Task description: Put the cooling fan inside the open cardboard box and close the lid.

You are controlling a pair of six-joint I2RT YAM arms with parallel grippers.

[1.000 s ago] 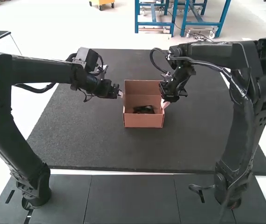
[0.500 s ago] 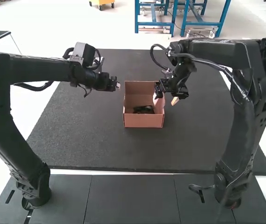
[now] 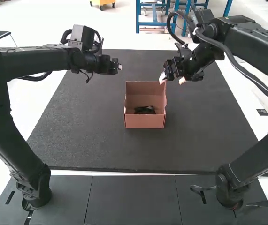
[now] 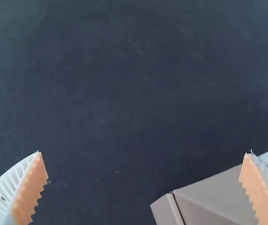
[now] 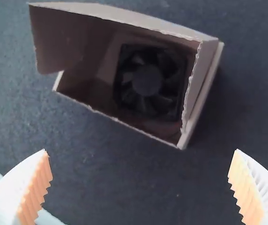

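**Location of parts.** The cooling fan lies flat on the floor of the cardboard box, at the centre of the high view. In the right wrist view the cooling fan sits against the box's far inner wall. The lid stands up along the rear edge and is not yet folded. The box rests on the black mat.

**Grippers.** The right gripper hangs to the upper right of the box, apart from it, with its fingers spread wide and holding nothing. The left gripper hangs to the upper left, also spread wide and empty. Its wrist view shows one box corner near one finger.

**Step in hand: close the lid.** The following is a judgement:
- Bring one gripper behind the upright lid and push its top edge forward and down.
- Contact the lid near its middle so that the box does not turn on the mat.
- Brace the front wall with the other gripper if the box slides.
- Check that the side flaps clear the lid's path.

**Change from the earlier frames.** One second ago both grippers were at the box's side rims. Both have since risen and moved towards the top of the frame. The box and fan have not moved.
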